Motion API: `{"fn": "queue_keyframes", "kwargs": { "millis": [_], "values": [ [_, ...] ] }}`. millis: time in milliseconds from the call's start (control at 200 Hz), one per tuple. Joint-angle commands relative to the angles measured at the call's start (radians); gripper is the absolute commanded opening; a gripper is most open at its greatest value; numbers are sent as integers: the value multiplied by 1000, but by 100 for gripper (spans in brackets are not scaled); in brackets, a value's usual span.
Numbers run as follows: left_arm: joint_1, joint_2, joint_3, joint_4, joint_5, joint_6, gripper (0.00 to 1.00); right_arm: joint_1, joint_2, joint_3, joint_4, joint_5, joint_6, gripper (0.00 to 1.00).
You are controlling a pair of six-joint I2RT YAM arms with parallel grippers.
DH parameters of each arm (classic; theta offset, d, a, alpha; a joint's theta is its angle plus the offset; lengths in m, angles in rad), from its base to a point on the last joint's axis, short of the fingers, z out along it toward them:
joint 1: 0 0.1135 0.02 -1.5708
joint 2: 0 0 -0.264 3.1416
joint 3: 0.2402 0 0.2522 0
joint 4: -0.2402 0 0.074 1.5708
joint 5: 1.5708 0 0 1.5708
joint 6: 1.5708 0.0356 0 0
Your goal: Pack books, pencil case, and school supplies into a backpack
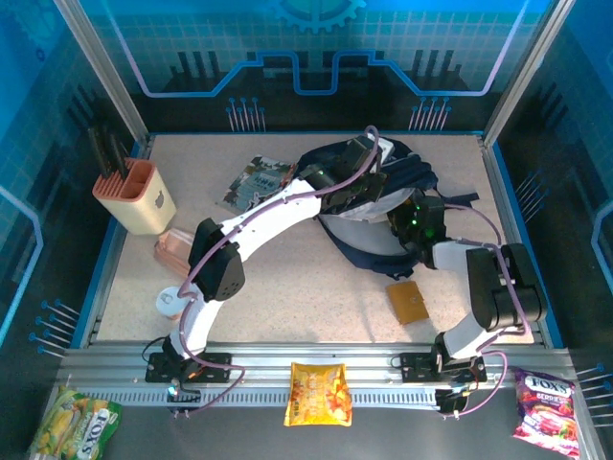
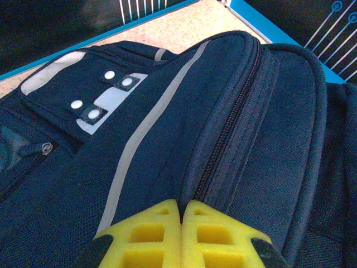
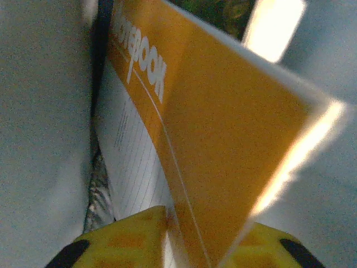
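**Q:** Where is the large navy-blue fabric backpack (image 1: 426,177)?
**A:** On the desk, far, right of centre. Both arms cover its mouth.

**Q:** Left hand (image 2: 182,215) condition?
**A:** Closed, fingertips together on the zip seam. It is unclear whether any fabric is pinched.

**Q:** Right hand (image 3: 189,240)?
**A:** Narrow, flanking a blurred, cropped orange-covered lined notebook (image 3: 223,128). I cannot tell whether it is clamping the notebook.

From the centre of the table (image 1: 316,287), the widest free room lies toward 6 o'clock, a bare patch between the left arm (image 1: 259,216) slanting in from 7 and the tan-brown square piece (image 1: 409,301) at 4. The backpack (image 1: 414,178) fills 1 to 2, and the right arm (image 1: 493,287) bars 3 to 4. The holder (image 1: 134,196), pink container (image 1: 177,251) and book (image 1: 257,182) crowd 9 to 11. Inside the backpack an orange notebook (image 3: 223,128) stands between the grey lining (image 3: 39,139) on either side, with open room beside it.
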State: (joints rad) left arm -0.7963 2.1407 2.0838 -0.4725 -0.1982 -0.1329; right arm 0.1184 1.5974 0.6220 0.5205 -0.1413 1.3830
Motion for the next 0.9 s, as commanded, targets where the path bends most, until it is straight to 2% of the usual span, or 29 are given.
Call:
{"fn": "queue_keyframes", "kwargs": {
  "millis": [0, 165, 355, 550, 735, 770, 835, 895],
  "values": [
    [20, -84, 42, 86, -40, -41, 0, 21, 28, 62, 41, -4, 4, 29],
    [27, -82, 41, 72, -40, -48, 0, 2, -22, 58, -75, -38, -45, 48],
    [38, -81, 23, 62, -25, -66, 0, -30, -237, -34, -298, -21, -129, 67],
    [46, -69, -4, 52, 13, -70, 0, -55, -567, -106, -611, 111, -223, 74],
    [69, -70, -84, 58, 123, -79, 0, -55, -815, -67, -888, 268, -324, 76],
    [73, -75, -102, 55, 156, -79, 6, -55, -842, -45, -935, 293, -344, 77],
    [82, -98, -155, 60, 216, -86, 34, -55, -863, 4, -1007, 326, -379, 77],
    [87, -142, -239, 101, 259, -107, 46, -53, -863, 52, -1055, 338, -413, 78]
  ]
}}
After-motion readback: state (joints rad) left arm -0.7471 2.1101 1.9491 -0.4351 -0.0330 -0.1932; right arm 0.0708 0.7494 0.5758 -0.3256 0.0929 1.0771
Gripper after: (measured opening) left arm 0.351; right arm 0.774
